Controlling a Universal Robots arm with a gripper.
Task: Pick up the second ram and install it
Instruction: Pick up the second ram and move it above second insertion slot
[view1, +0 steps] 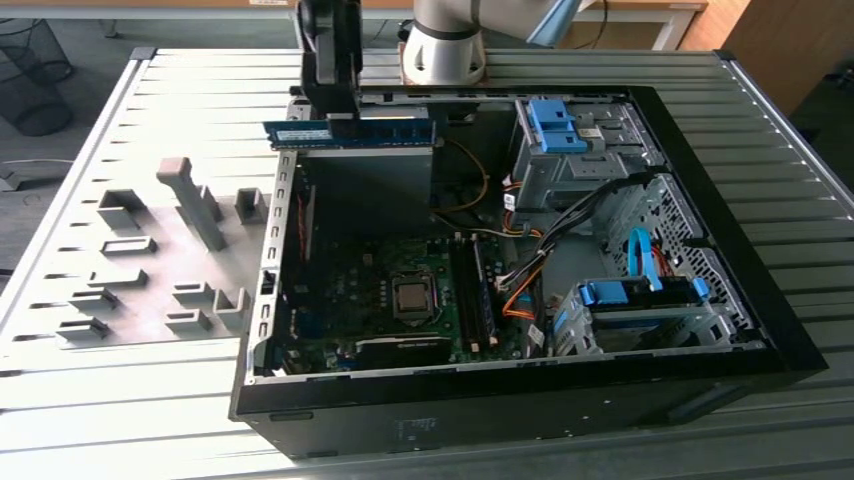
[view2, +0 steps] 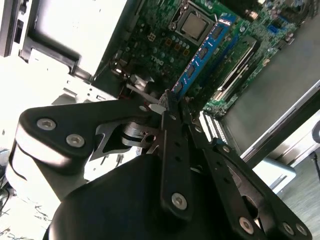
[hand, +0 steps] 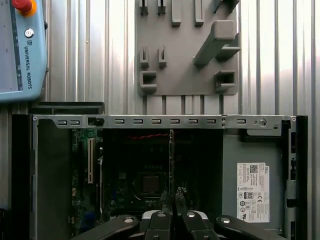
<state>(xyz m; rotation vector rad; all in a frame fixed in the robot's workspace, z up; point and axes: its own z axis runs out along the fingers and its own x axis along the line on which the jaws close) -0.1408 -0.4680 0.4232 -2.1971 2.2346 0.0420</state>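
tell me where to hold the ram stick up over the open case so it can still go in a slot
By its two flat faces near the upper long edge, coming from above. The second ram hangs level and on edge over the case, so the faces suit a flat clamp and the lower edge stays free. The end effector pinches it so now.

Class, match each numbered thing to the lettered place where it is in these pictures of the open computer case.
Things:
1. second ram
2. processor
3. grey holder blocks

Places:
A. on the table, outside the case
B. held in the gripper, above the case
C. on the motherboard, inside the case

Pairs: 1-B, 2-C, 3-A
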